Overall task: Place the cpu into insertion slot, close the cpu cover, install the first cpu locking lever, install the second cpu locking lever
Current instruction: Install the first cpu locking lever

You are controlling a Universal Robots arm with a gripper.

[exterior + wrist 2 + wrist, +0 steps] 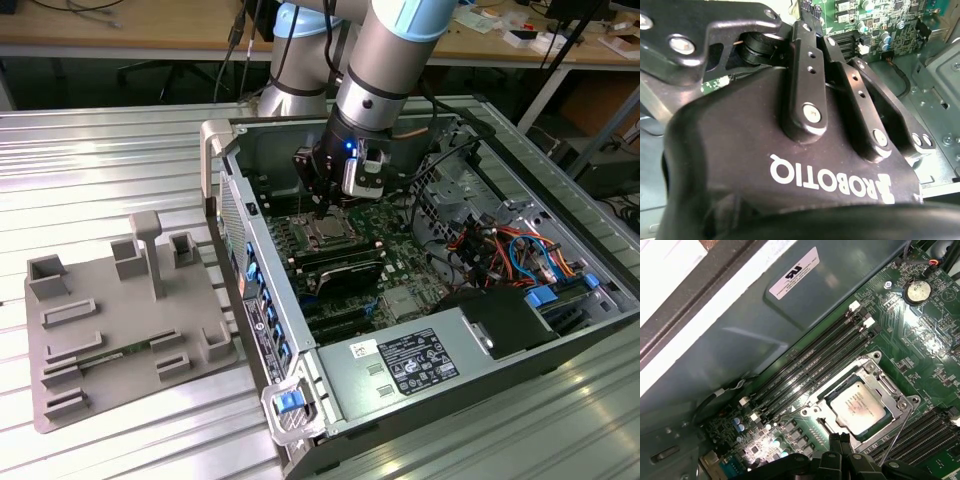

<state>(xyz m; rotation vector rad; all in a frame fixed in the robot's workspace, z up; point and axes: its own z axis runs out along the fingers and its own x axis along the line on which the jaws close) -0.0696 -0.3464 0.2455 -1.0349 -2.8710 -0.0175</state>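
The cpu [858,406], a silver-grey square chip, lies flat in the insertion slot [815,410] on the green board. The cpu cover [891,391], a silver frame with a window, lies down around the chip. One thin wire locking lever [896,433] slants along one side of the socket, and another [792,411] sticks out at the opposite corner. My gripper [840,441] hovers just off the socket's edge with its black fingers together and nothing between them. In the exterior view the gripper [322,207] hangs over the cpu [326,232] inside the open case.
Long black memory slots [810,365] flank the socket on both sides. The case's grey wall [755,325] rises close by. A power supply [410,365] and bundled cables [500,245] fill the exterior view's right. A grey fixture plate [120,320] lies outside the case.
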